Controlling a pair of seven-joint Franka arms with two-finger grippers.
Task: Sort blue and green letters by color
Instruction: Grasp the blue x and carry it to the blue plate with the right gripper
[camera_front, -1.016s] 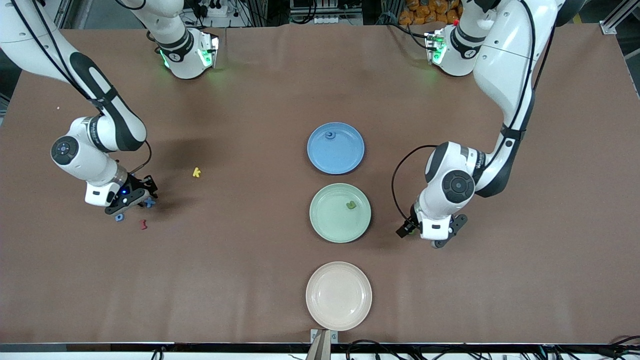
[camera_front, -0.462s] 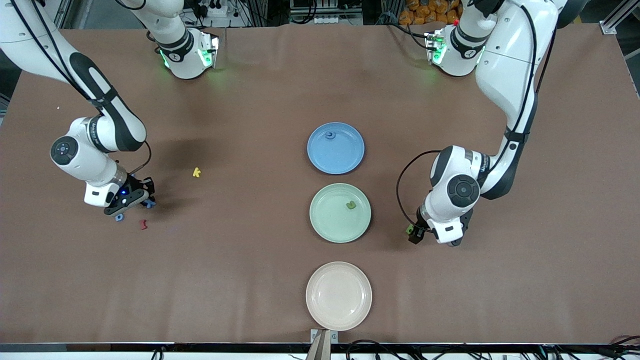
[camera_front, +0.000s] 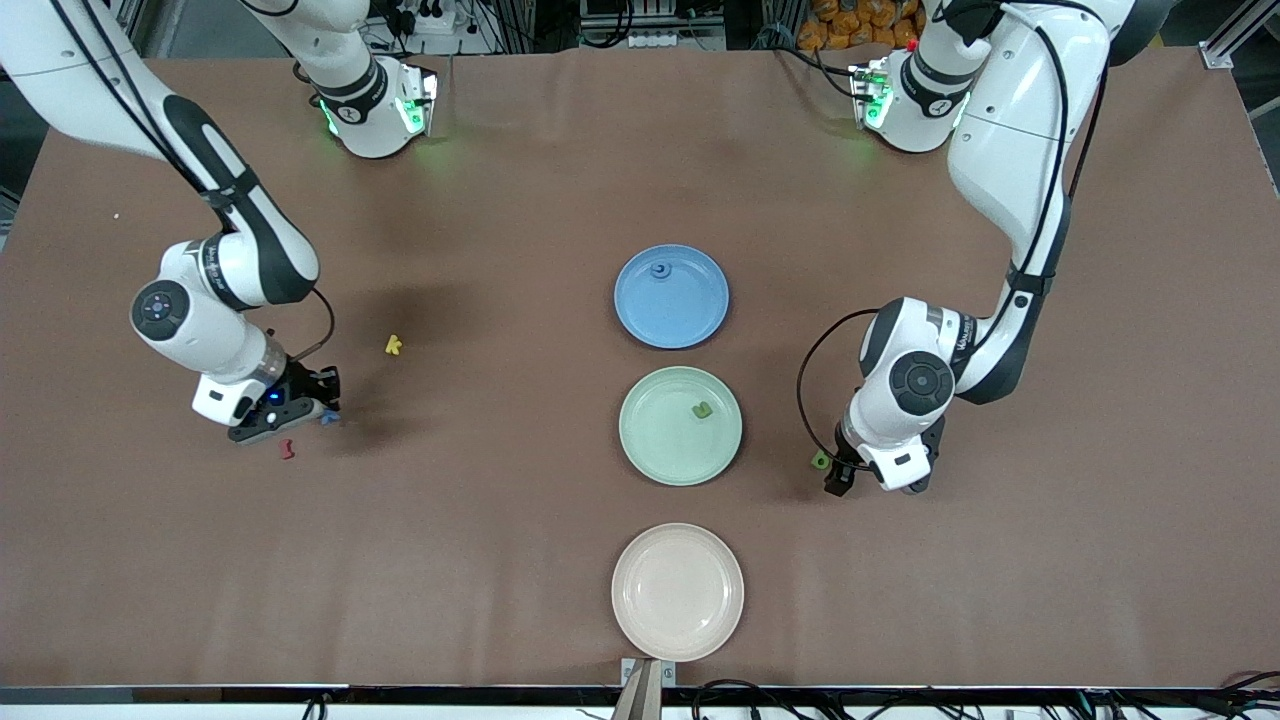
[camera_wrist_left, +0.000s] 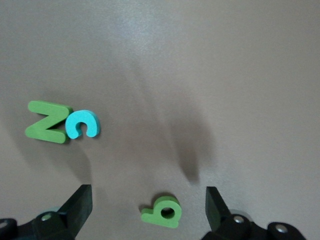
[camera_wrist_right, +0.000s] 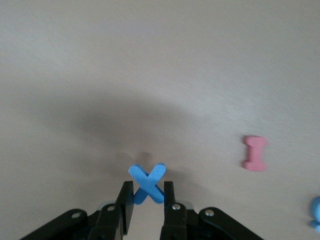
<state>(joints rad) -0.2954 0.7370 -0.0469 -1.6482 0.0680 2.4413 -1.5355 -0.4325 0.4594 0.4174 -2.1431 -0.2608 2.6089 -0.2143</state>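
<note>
My right gripper (camera_wrist_right: 147, 186) is shut on a blue X-shaped letter (camera_wrist_right: 150, 175), low over the table at the right arm's end; in the front view that gripper (camera_front: 315, 411) carries the X (camera_front: 329, 418). My left gripper (camera_wrist_left: 147, 200) hangs open, its fingers either side of a green b-shaped letter (camera_wrist_left: 162, 212) lying flat. In the front view this letter (camera_front: 820, 460) lies beside the left gripper (camera_front: 836, 478), next to the green plate (camera_front: 655, 455). A green Z (camera_wrist_left: 46, 128) and a light blue c (camera_wrist_left: 82, 124) lie together close by. The blue plate (camera_front: 690, 315) holds a blue piece (camera_front: 660, 269), the green plate a green piece (camera_front: 702, 409).
A beige plate (camera_front: 677, 591) sits nearest the front camera. A yellow k (camera_front: 393, 344) and a dark red piece (camera_front: 287, 449) lie near the right gripper; the red piece (camera_wrist_right: 255, 152) also shows in the right wrist view, with another blue piece (camera_wrist_right: 316, 212) at that view's edge.
My right gripper has shut on the blue X and shifted with it toward the plates. My left gripper has moved over the green b-shaped letter, still open.
</note>
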